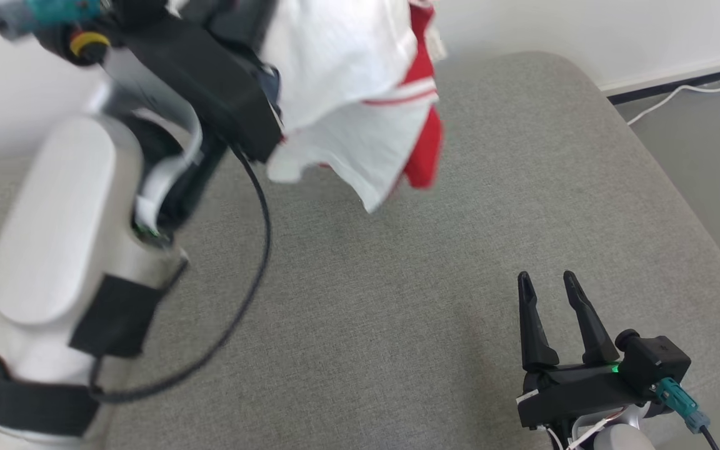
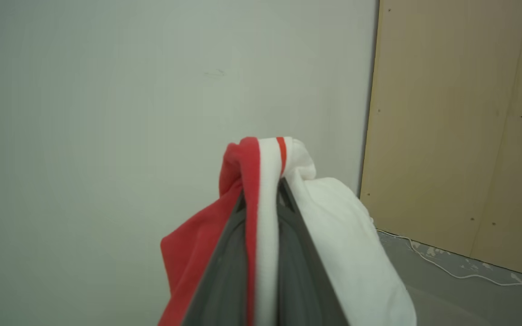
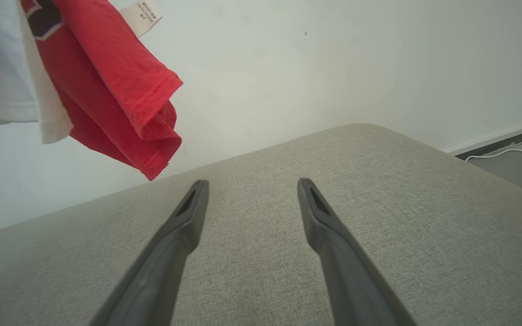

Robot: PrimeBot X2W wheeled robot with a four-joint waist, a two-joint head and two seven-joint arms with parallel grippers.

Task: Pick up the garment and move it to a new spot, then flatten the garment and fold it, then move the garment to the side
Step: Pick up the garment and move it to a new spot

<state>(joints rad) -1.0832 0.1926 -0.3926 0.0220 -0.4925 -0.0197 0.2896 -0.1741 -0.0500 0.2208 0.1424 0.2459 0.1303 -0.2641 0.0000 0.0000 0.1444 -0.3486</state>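
- The step in hand looks like the first one, carrying the garment [image 1: 360, 106] to a new spot. It hangs bunched at the top middle of the head view, clear above the grey cushion [image 1: 397, 325].
- The next move likely calls for lowering it onto the cushion's bare middle and letting go, so it can be spread flat.
- Left gripper [image 2: 263, 190]: jaws nearly closed, pinching a red-and-white fold of the garment.
- Right gripper [image 1: 547, 278], lower right: jaws wide apart, holding nothing, above the cushion.
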